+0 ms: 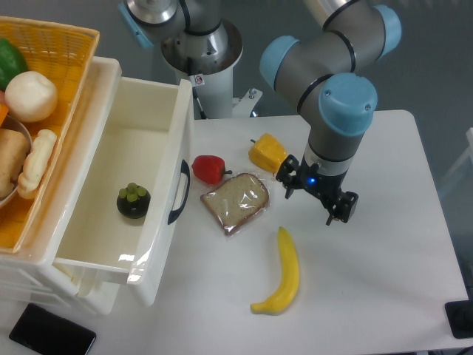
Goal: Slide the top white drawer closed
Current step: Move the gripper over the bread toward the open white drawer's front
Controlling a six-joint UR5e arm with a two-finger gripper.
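The top white drawer stands pulled far out of the cabinet at the left. Its front panel with the dark curved handle faces the table's middle. A dark mangosteen lies inside it. My gripper hangs over the table to the right of the drawer, roughly a third of the table's width from the handle. It touches nothing, and its fingers stand apart, open and empty. Only a sliver of the lower drawer shows beneath.
A yellow wicker basket with vegetables sits on the cabinet top. Between drawer and gripper lie a red pepper, a wrapped bread slice and a yellow pepper. A banana lies nearer the front. A black phone lies at the bottom left.
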